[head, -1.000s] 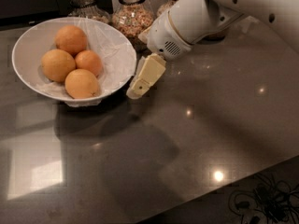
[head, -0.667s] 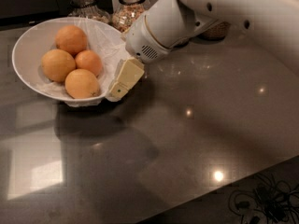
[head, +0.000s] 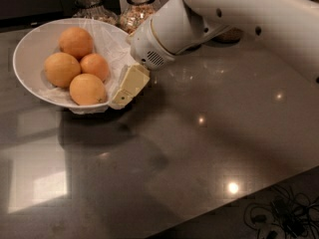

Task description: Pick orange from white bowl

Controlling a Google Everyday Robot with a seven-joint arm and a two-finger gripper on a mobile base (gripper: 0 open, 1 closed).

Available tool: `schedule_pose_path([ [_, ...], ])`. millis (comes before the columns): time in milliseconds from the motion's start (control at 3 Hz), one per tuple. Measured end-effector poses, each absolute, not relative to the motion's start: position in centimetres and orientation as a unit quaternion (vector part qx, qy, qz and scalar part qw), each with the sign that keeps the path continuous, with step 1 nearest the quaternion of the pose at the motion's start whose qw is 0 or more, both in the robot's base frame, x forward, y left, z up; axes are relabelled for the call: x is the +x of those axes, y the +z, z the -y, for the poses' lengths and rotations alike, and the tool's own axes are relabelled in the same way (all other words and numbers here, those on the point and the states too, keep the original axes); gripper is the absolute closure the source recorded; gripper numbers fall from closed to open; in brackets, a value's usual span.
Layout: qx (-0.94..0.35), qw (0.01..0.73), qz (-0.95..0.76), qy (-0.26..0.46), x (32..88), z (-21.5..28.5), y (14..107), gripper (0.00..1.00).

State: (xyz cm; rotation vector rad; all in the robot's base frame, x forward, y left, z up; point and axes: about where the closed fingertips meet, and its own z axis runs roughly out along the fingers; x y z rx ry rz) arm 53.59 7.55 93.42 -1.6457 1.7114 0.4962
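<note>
Gripper [head: 128,86] at the right rim of the white bowl [head: 24,59], just beside the nearest orange [head: 87,89] of four; jaws fully open. Risk: the tip snags the rim and drags the bowl, or pushes the orange away. Counter [head: 199,163] dark, glossy, light-spotted; glass jars [head: 139,6] far, cables [head: 279,215] near right.

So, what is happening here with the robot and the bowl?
The robot's arm reaches over the dark counter toward the white bowl, which holds four oranges. Its gripper is at the bowl's right rim, beside the front orange. All four lie in the bowl; none is picked yet.
</note>
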Motion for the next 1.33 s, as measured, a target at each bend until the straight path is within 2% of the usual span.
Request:
schedule_pose_path([
  [1000,-0.618,0.344,-0.679,0.196,55.7,-11.7,94.0,0.05],
  [1333,-0.609,0.342,-0.690,0.191,55.4,-12.0,94.3,0.23],
])
